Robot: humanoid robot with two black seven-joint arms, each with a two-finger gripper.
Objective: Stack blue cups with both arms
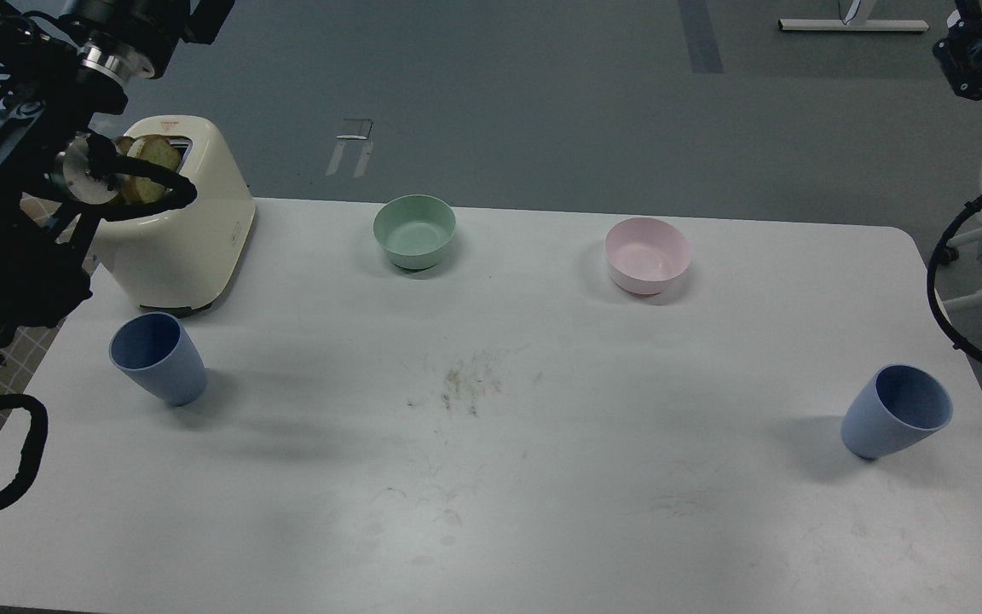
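Two blue cups stand upright on the white table [491, 512], far apart. One blue cup [158, 358] is at the left, in front of the toaster. The other blue cup [896, 412] is near the right edge. My left arm rises along the left edge, and the left gripper [163, 21] is a dark end at the top edge, well above and behind the left cup, with its fingers cut off. The right gripper [973, 55] is a dark block in the top right corner, far behind the right cup. Neither touches a cup.
A cream toaster [180, 230] holding bread slices stands at the back left. Mid-back sits a mint-green bowl [414, 230], and a pale pink bowl [647, 254] to its right. Brownish scuffs mark the mid-table. Black cables loop at both side edges.
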